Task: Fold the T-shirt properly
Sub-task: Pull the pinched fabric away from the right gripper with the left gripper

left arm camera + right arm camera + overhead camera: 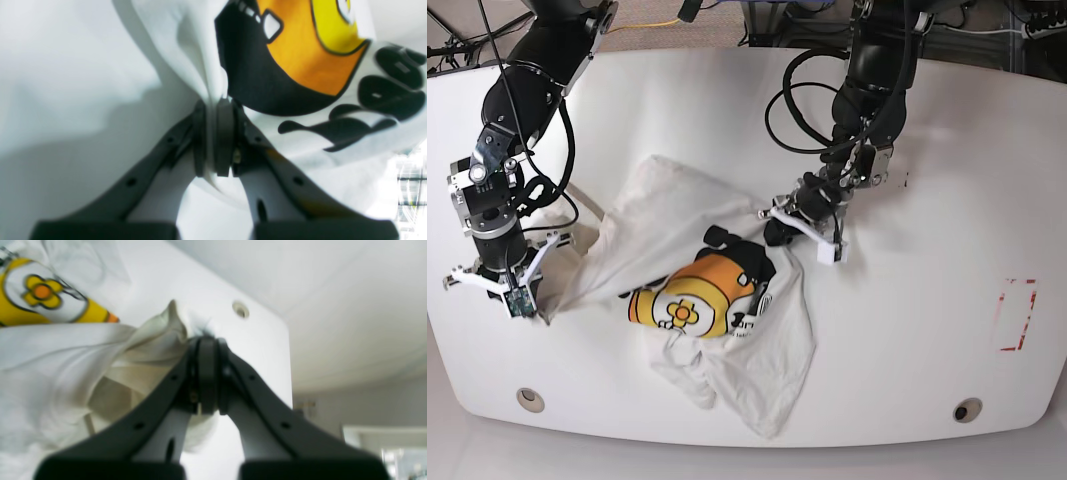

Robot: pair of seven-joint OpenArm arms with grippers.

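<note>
Both claws, left [802, 222] and right [527, 305], pinch the shirt [727, 330]: soft, light, limp; grip hems near table [947, 200] centre and off to one side

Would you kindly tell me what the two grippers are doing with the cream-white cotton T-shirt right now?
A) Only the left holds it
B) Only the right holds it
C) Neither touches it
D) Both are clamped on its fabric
D: the left gripper and the right gripper each pinch fabric of the cream-white cotton T-shirt between closed jaws.
</note>
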